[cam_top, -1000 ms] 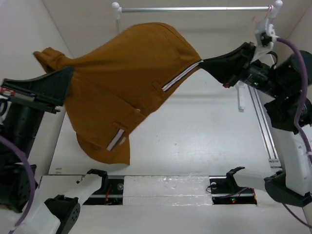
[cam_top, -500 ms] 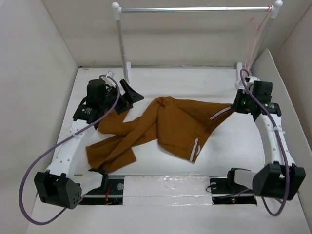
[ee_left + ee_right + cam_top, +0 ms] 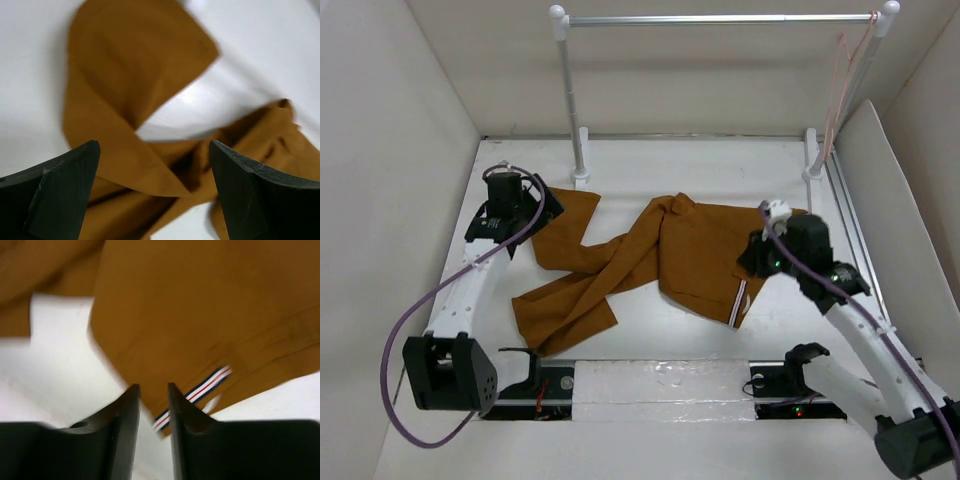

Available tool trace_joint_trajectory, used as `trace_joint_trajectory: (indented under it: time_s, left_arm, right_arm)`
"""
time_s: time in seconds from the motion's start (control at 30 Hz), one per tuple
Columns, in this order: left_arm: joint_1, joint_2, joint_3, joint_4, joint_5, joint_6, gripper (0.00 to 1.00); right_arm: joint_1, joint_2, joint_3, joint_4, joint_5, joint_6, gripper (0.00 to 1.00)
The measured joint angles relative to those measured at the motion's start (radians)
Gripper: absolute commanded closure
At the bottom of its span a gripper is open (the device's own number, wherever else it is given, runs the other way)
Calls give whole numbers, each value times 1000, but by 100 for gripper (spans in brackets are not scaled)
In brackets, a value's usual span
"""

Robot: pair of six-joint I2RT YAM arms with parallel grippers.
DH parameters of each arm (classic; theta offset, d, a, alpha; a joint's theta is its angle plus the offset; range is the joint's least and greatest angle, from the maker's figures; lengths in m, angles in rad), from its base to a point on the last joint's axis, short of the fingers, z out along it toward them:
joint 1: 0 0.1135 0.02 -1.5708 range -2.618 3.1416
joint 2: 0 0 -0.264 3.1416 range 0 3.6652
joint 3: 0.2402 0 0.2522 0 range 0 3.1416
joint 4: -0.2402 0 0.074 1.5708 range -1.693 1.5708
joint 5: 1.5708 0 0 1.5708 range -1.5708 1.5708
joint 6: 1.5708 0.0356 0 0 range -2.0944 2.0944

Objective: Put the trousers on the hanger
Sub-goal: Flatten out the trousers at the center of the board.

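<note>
The left gripper (image 3: 538,207) was open wide, with nothing between its fingers. It was at the far left of the counter (image 3: 720,170), just over the left end of the trousers (image 3: 690,250). In the left wrist view the two dark fingers (image 3: 60,192) stood far apart, and brown cloth (image 3: 125,90) lay under them on the white counter (image 3: 240,75).

The right gripper (image 3: 756,262) was nearly closed, with only a thin gap between its fingers. It was over the right side of the trousers, by the striped trim (image 3: 740,300). In the right wrist view the gripper (image 3: 152,415) pointed down at the edge of the brown cloth (image 3: 200,305). The striped trim (image 3: 200,387) showed just past its fingers (image 3: 125,435). No cloth was pinched between them that I could see.

The trousers lay flat in the middle of the counter. The top part was on the right. The legs ran off to the left, one to the far left and one to the near left.

The hanger (image 3: 836,90) hung from the right end of the rail (image 3: 720,18) at the far side, well apart from the trousers.
</note>
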Motion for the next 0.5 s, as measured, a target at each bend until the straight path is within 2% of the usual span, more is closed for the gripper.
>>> trace_joint_trajectory:
  time_s: [0.03, 0.07, 0.1, 0.2, 0.33, 0.43, 0.5]
  left_arm:
    - [21, 21, -16, 0, -18, 3, 13]
    - [31, 32, -26, 0, -23, 5, 11]
    - [55, 57, -51, -7, -36, 9, 9]
    - [88, 81, -119, -7, -47, 26, 7]
    - [98, 113, -193, 12, -14, 46, 6]
    - [98, 175, -211, 59, 39, 47, 7]
    - [98, 216, -213, 98, 71, 44, 9]
  right_arm:
    - [66, -33, -63, -18, -5, 14, 47]
    - [126, -56, -113, -43, -13, 29, 22]
    - [153, -63, -135, -87, -28, 38, 19]
    - [314, -39, -184, -106, 3, 47, 13]
    - [539, 135, -166, -81, 20, 25, 12]
    - [586, 326, -116, -56, 59, -2, 15]
    - [586, 447, -76, -31, 100, -21, 20]
